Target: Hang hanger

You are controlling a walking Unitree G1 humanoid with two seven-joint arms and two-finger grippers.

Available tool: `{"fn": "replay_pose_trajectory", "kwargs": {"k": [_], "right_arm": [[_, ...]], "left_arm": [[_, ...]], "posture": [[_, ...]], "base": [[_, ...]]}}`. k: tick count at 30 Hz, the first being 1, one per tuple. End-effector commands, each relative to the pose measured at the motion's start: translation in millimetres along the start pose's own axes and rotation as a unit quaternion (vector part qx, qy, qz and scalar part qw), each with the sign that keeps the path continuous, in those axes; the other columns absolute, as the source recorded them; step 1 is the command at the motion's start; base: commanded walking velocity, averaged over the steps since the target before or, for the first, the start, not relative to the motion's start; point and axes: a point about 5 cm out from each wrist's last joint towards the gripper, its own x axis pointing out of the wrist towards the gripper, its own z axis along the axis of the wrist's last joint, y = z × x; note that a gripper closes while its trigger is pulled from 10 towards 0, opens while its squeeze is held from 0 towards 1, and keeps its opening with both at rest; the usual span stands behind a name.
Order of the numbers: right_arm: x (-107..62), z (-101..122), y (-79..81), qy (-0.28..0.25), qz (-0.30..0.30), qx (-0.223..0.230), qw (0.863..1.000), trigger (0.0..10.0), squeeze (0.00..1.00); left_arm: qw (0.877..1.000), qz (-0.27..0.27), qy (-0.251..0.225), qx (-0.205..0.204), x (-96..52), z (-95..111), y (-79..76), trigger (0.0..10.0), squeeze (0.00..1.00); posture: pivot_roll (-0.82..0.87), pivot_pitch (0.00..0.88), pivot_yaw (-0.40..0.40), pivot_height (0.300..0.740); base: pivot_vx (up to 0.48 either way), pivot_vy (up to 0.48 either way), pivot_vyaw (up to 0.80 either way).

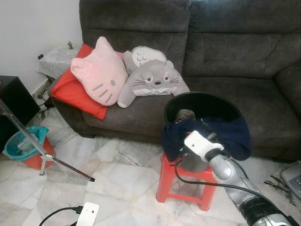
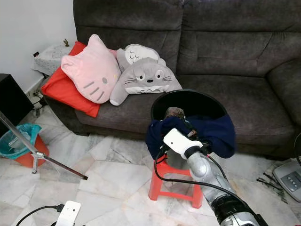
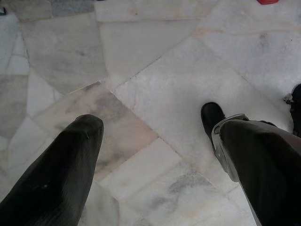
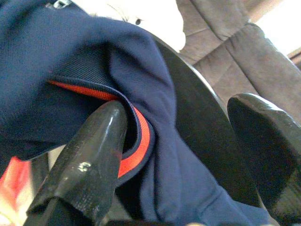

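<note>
A navy garment (image 1: 235, 134) with a red-lined edge (image 4: 134, 157) hangs over the rim of a round black tub (image 1: 202, 101). The tub stands on a red stool (image 1: 171, 181) in front of the sofa. My right arm (image 1: 225, 169) reaches up to the garment's near side. My right gripper (image 4: 181, 107) is open: one finger (image 4: 94, 150) lies against the red-lined fold, the other (image 4: 263, 136) stands apart over the tub's rim. My left gripper (image 3: 150, 117) hangs open above the marble floor, holding nothing.
Behind the stool a dark grey sofa (image 1: 225, 56) carries a pink cat cushion (image 1: 99, 70), a grey plush (image 1: 153, 80) and a red cushion (image 1: 70, 92). A metal stand leg (image 1: 47, 153), a red bin with a teal liner (image 1: 21, 143) and a black cabinet (image 1: 14, 101) are at left.
</note>
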Motion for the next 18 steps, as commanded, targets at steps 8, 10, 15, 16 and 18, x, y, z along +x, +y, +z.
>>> {"fn": "replay_pose_trajectory", "kwargs": {"k": [8,10,15,16,18], "right_arm": [[1.9,-3,3.3,0.021,-0.010,0.037,0.999,10.0,0.00],[0.9,-7,8.3,0.035,0.000,0.051,0.998,10.0,0.00],[0.0,-7,12.8,0.037,0.003,0.068,0.997,6.4,0.00],[0.1,-7,12.9,0.038,0.001,0.076,0.996,6.4,0.00],[0.4,-7,13.1,0.037,0.002,0.085,0.996,0.0,0.00]], "left_arm": [[1.000,0.001,0.002,0.009,-0.1,-1,-0.3,10.0,0.00],[1.000,0.001,0.001,0.009,-0.1,-1,-0.4,10.0,0.00],[1.000,0.001,0.001,0.010,-0.1,-1,-0.4,10.0,0.00],[1.000,0.001,0.001,0.010,-0.1,-1,-0.4,10.0,0.00],[1.000,0.001,0.002,0.010,-0.1,-1,-0.3,10.0,0.00]], "posture": [[-0.03,0.000,0.059,0.740],[-0.03,0.000,0.058,0.740],[-0.03,0.000,0.058,0.740],[-0.03,0.000,0.058,0.740],[-0.03,0.000,0.059,0.740]], "base": [[0.000,0.000,0.00],[0.000,0.000,0.00],[0.000,0.000,0.00],[0.000,0.000,0.00],[0.000,0.000,0.00]]}}
